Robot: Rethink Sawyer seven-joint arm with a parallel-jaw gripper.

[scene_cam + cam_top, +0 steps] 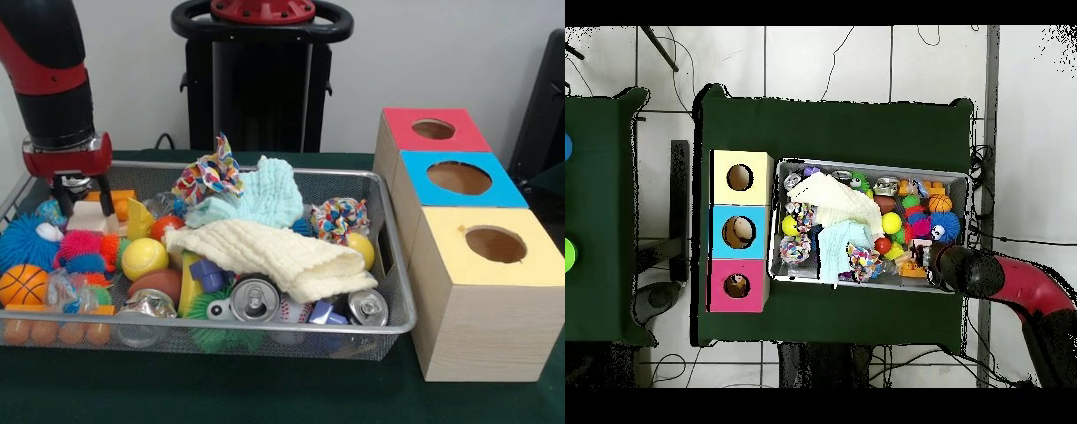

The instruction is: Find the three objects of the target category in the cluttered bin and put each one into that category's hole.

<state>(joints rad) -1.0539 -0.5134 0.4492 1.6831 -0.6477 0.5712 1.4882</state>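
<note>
A wire bin (402,265) holds mixed clutter: a cream knitted cloth (274,252), a pale blue cloth (265,199), two colourful rope toys (209,175) (340,216), a yellow ball (144,258), two cans (254,300) (366,306), a small basketball (22,284) and a blue spiky ball (22,240). My gripper (82,196) hangs open at the bin's back left corner in the front view. It sits just above a beige block (84,218), and its fingers (60,194) hold nothing. In the overhead view the gripper shows at the end of the red arm (965,270).
Three wooden boxes with round holes stand beside the bin, topped red (397,124), blue (499,190) and yellow (459,256). In the overhead view they sit left of the bin (865,165). Green cloth covers the table (265,389).
</note>
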